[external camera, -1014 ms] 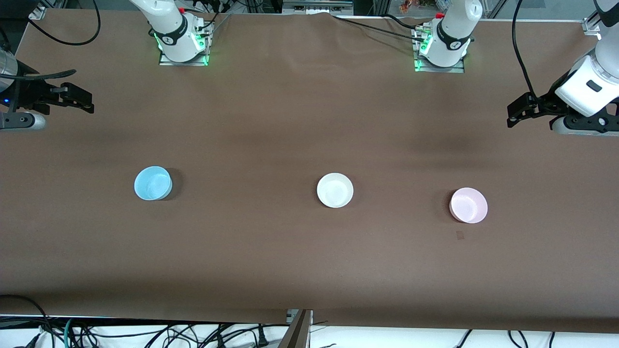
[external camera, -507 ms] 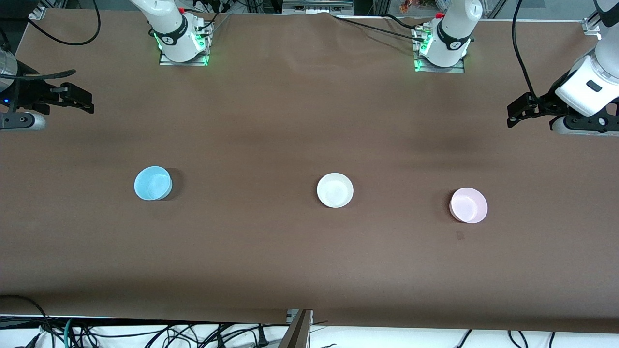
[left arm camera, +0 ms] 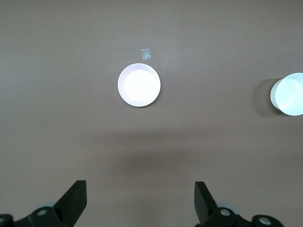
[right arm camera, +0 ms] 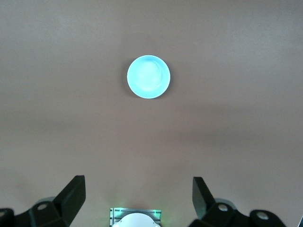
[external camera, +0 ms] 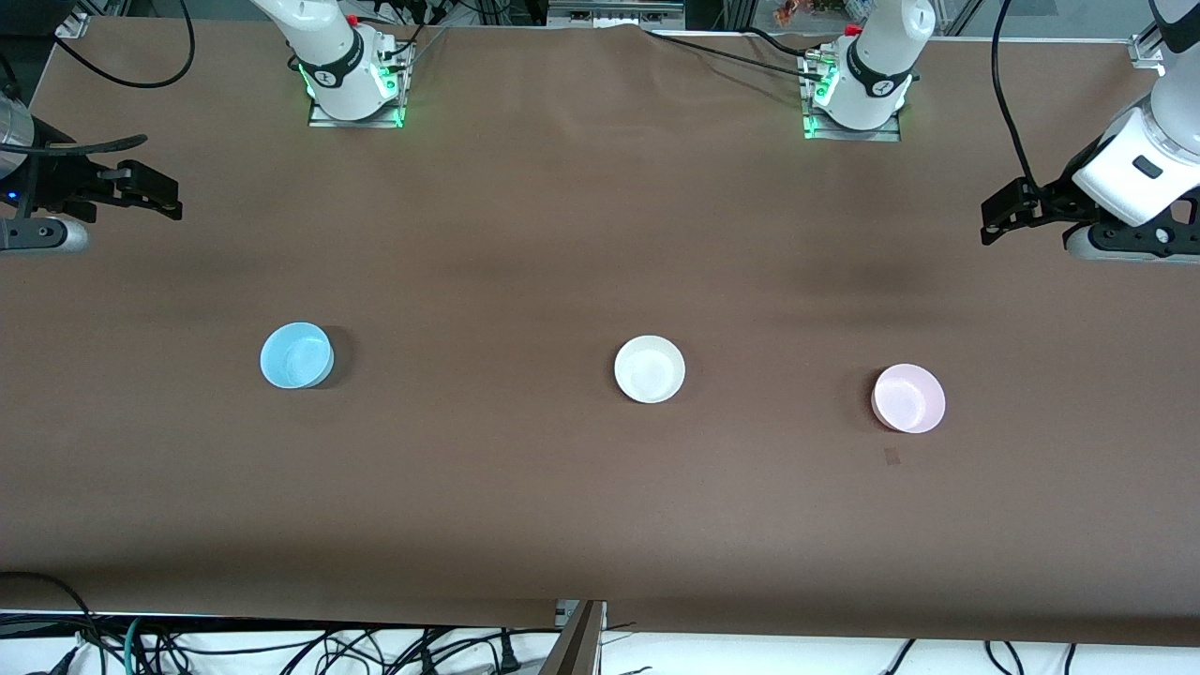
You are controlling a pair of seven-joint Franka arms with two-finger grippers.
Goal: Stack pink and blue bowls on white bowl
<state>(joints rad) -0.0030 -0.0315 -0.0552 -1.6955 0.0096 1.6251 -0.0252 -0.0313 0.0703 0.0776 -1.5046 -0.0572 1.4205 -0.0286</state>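
Nothing stacked: blue bowl (external camera: 296, 355), white bowl (external camera: 650, 369) and pink bowl (external camera: 908, 398) sit apart. Left gripper (external camera: 996, 223) and right gripper (external camera: 161, 199) hover high at the tabletop (external camera: 581, 234) ends, jaws released, empty.

This was a robot lab. Two white robot arm bases (external camera: 352, 70) with green lights were bolted to a long table (external camera: 562, 234) under a brown cloth, and black cables (external camera: 281, 647) lay tangled along the table's edge.
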